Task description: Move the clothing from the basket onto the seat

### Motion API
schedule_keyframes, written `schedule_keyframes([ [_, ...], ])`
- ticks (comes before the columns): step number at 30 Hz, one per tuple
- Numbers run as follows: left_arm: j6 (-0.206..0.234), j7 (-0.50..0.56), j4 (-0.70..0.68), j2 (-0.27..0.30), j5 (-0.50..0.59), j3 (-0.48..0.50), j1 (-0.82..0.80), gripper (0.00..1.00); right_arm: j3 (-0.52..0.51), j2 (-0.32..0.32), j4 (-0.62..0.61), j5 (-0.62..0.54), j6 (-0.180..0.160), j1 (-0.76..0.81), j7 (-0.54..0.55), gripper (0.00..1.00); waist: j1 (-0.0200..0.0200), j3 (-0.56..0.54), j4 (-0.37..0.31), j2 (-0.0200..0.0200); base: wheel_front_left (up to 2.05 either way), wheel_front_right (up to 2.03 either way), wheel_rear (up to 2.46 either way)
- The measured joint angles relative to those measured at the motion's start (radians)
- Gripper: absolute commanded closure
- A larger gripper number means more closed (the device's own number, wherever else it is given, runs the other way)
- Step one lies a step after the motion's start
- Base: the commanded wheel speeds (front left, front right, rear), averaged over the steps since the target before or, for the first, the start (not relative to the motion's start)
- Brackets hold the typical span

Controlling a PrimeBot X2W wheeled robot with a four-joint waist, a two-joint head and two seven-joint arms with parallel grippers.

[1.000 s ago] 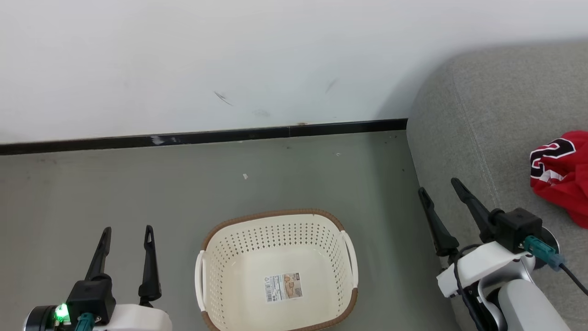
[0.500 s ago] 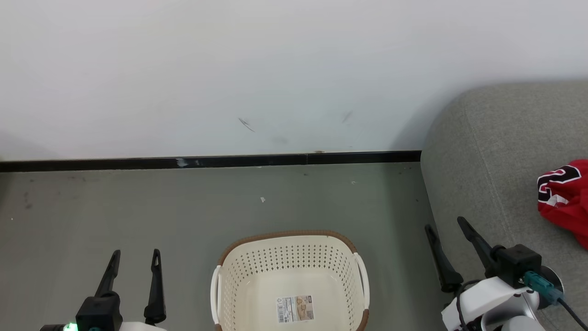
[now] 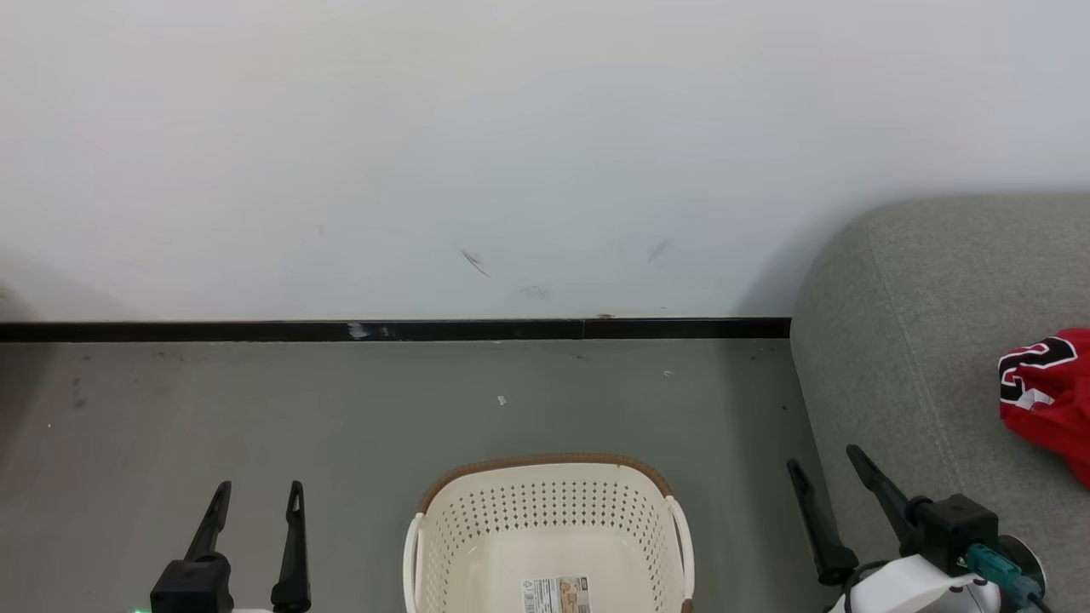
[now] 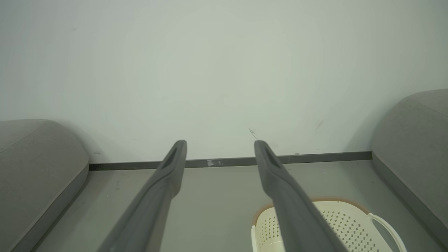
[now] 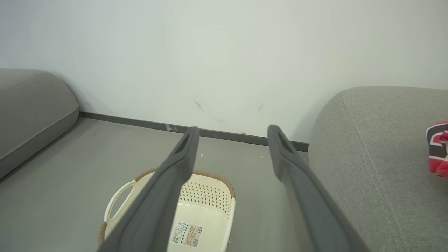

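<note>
looking down, you see a grey-green floor (image 3: 255, 426) meeting a white wall (image 3: 426, 128) at a black skirting strip (image 3: 255, 330). the cream basket (image 3: 553, 502) stands on that floor, its paper label (image 3: 558, 594) on the bottom. the red clothing (image 3: 1052, 400) lies crumpled on the grey seat (image 3: 920, 340), black-and-white numerals showing. your left gripper (image 3: 260, 487) and right gripper (image 3: 823, 457) both hold their fingers spread apart.
</note>
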Motion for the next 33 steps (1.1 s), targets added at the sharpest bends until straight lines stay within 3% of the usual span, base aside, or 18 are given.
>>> schedule_keyframes([
  [17, -0.001, 0.001, 0.017, 0.003, 0.0, -0.003, 0.0, 0.0, 0.001, 0.002, -0.042, 0.018, 0.0, 0.047, 0.0, 0.0, 0.0, -0.02, 0.01, 0.0, 0.0, 0.0, 0.0],
  [18, -0.001, 0.001, 0.017, 0.003, 0.0, -0.003, 0.0, 1.0, 0.001, 0.002, -0.044, 0.018, 0.0, 0.048, 0.0, 1.0, 0.0, -0.02, 0.01, 0.0, 0.0, 0.0, 0.0],
  [25, -0.001, 0.007, 0.065, -0.039, -0.001, -0.021, 0.026, 1.0, 0.01, 0.014, 0.012, 0.024, -0.001, 0.087, 0.001, 1.0, 0.0, -0.02, 0.011, 0.0, 0.0, 0.0, 0.0],
  [33, -0.02, 0.028, 0.058, -0.048, -0.099, -0.003, 0.026, 1.0, 0.021, 0.014, -0.004, 0.113, -0.001, 0.088, 0.001, 1.0, 0.0, -0.018, 0.009, 0.0, 0.0, 0.0, 0.0],
])
